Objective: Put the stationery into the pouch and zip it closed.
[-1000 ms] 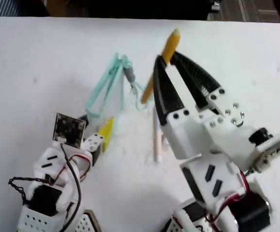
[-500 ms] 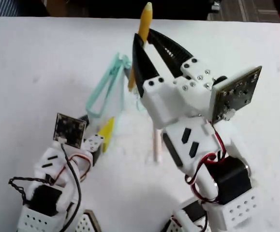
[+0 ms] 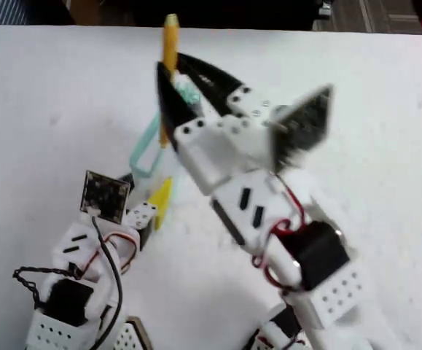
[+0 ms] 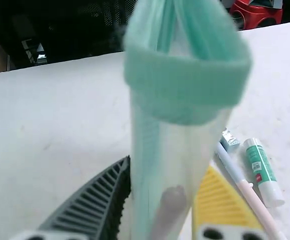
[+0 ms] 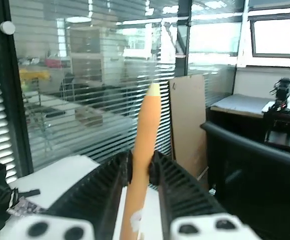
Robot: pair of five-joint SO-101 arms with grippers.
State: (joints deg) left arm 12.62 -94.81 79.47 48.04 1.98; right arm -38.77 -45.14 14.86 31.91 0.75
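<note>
high view: the right gripper (image 3: pixel 170 64) is clamping a pen (image 3: pixel 170 33), its black fingers pressing on the shaft from both sides; the pen's tip is pointing toward the far edge of the table (image 3: pixel 50 87), and gripper and pen are sitting over the far end of the pouch (image 3: pixel 146 142). the pouch is being held up off the table, with its near end going in between the fingers of the left gripper (image 3: pixel 146 179)

left wrist view: the left gripper (image 4: pixel 169 165) is closing on the pouch (image 4: pixel 185 75), one black finger and one yellow finger on either side of it; the teal-edged mouth is gaping open at the far end, and something grey is showing through the clear wall. a pink pen (image 4: pixel 240 187) and a glue stick (image 4: pixel 259 170) are lying side by side on the table (image 4: pixel 49 125), just beside the pouch

right wrist view: the right gripper (image 5: pixel 140 156) is pinching the pen (image 5: pixel 145 125), which is standing out past the fingertips against the room behind
</note>
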